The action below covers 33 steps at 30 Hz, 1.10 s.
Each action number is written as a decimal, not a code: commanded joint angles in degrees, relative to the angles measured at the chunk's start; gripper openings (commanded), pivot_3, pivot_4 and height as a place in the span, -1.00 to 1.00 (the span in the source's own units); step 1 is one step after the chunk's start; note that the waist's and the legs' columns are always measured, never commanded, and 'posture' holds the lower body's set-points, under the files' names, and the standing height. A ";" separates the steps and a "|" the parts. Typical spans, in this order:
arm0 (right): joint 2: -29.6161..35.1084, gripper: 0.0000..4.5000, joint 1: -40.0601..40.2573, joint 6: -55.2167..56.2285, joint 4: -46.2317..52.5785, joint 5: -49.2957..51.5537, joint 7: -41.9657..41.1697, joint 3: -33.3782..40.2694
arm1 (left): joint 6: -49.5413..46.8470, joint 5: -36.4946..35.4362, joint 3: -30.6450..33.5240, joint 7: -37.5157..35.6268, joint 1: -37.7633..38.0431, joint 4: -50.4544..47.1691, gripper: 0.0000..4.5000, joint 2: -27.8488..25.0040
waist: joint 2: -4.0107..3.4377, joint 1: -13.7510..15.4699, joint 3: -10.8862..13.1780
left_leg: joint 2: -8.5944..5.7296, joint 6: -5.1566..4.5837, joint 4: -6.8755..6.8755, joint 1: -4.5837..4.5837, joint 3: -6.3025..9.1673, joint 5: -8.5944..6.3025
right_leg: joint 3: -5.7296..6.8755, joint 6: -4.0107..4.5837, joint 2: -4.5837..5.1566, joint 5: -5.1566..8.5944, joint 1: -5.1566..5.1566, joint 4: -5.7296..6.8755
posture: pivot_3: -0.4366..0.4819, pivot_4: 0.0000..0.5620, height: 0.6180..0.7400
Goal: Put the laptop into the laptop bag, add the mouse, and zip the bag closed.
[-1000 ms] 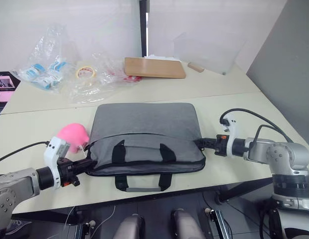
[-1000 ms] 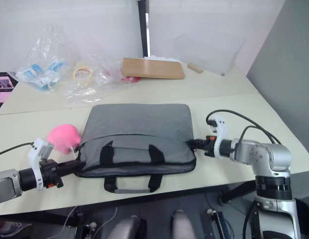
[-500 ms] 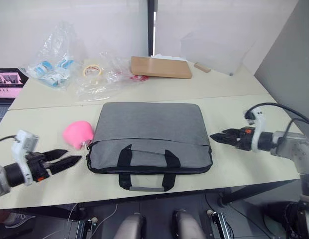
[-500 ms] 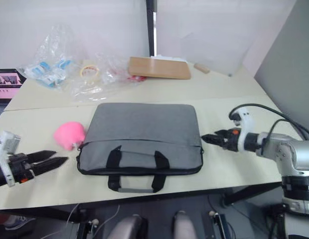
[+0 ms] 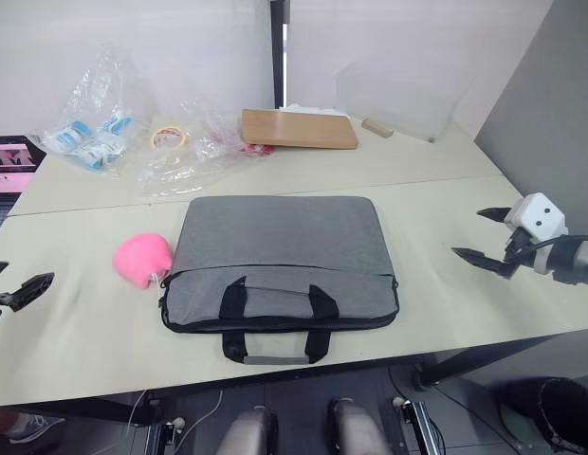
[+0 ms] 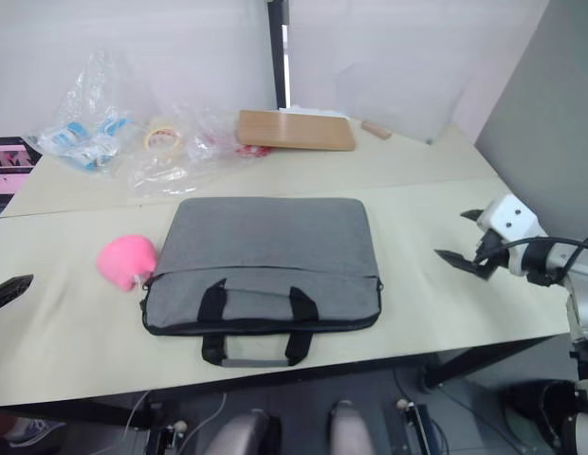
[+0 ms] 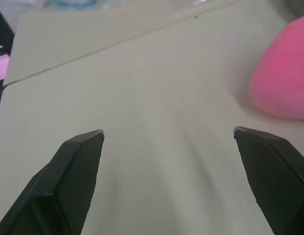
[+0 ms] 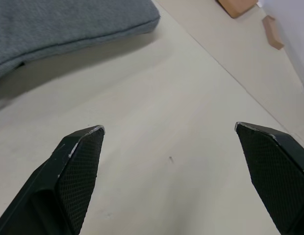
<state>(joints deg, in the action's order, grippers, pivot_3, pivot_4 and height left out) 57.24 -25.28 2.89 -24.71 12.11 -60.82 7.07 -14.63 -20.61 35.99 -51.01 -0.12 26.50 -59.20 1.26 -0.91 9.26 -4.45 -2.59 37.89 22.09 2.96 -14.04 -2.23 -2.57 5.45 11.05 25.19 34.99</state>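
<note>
The grey laptop bag (image 5: 280,256) lies flat in the middle of the table, handles toward me. Its black zipper line shows no gap. The laptop and the mouse are hidden or out of view. My left gripper (image 5: 21,282) hovers open at the far left table edge, well clear of the bag. In the left wrist view its fingers (image 7: 78,161) stand wide apart over bare table beside the pink plush toy (image 7: 284,83). My right gripper (image 5: 468,232) is open to the right of the bag, apart from it. The right wrist view shows the bag's corner (image 8: 68,24) ahead of it.
The pink plush toy (image 5: 142,258) rests against the bag's left edge. Along the back lie a wooden board (image 5: 298,128), a tape roll (image 5: 166,139), clear plastic bags (image 5: 90,133) and a small wooden block (image 5: 376,127). A lit screen (image 5: 11,155) shows at far left.
Both grippers have opened and drawn outward from the bag's two ends, the left to the far left edge, the right further right. The bag now lies flat and free.
</note>
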 commanded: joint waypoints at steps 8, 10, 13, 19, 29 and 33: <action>-2.87 1.00 -9.43 -17.81 14.00 14.06 -8.08 0.98 | 5.49 -1.32 2.61 -1.02 -0.41 -0.14 0.98 0.40 | 0.00 -0.20 0.00 | 0.30 0.10 0.00 0.00 -0.09 -0.11 | -0.01 0.13 0.08 -0.08 0.06 -0.01 | -0.05 -0.47 1.00; -4.77 1.00 -12.86 -24.25 18.24 17.51 -9.07 -0.90 | 5.02 -2.85 3.16 -3.59 -0.75 0.91 0.98 0.02 | 0.00 -0.31 0.00 | 0.35 0.11 0.00 -0.01 -0.10 -0.12 | 0.01 0.17 0.05 -0.10 0.07 -0.01 | -0.05 -0.47 1.00; -8.77 1.00 -18.25 -34.14 24.25 21.31 -7.16 -4.16 | 3.47 -5.20 4.52 -5.94 -1.56 2.31 0.98 -0.14 | 0.00 -0.25 0.00 | 0.37 0.11 0.00 -0.01 -0.10 -0.12 | 0.10 0.18 0.06 -0.11 0.11 0.01 | -0.05 -0.47 1.00; -17.17 1.00 -24.06 -44.80 31.50 29.42 -3.96 -5.51 | -0.52 -8.33 6.87 -7.48 0.68 -1.34 0.98 0.66 | 0.02 0.20 -0.01 | 0.37 0.02 0.00 0.27 -0.10 -0.17 | 0.23 0.36 0.10 -0.37 0.50 0.10 | -0.05 -0.47 1.00; -29.41 0.49 -24.78 -34.75 29.75 19.33 -2.00 -16.04 | -2.42 -8.40 4.32 -7.65 -1.68 -3.95 1.00 0.38 | 0.08 0.02 -0.04 | 0.35 -0.15 0.01 0.68 -0.09 -0.05 | 0.41 0.51 -0.05 -0.53 1.03 0.17 | -0.05 -0.47 1.00; -35.80 -0.14 -24.39 -25.55 20.34 10.70 0.08 -22.18 | -3.40 -7.57 -0.59 -10.84 -6.57 -4.01 1.00 -2.34 | 0.16 0.00 -0.09 | 0.33 -0.12 0.02 0.64 -0.09 -0.03 | 0.49 0.52 -0.23 -0.54 1.01 0.22 | -0.05 -0.47 1.00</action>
<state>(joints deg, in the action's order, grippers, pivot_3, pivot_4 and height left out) 23.17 -49.57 -26.63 -2.10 25.53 -61.35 -13.16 -17.73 -28.30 36.49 -60.10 -4.95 23.84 -58.98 1.42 -0.91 9.17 -4.12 -2.65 37.91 22.73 2.88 -14.04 -1.67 -2.00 5.19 10.48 26.21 35.20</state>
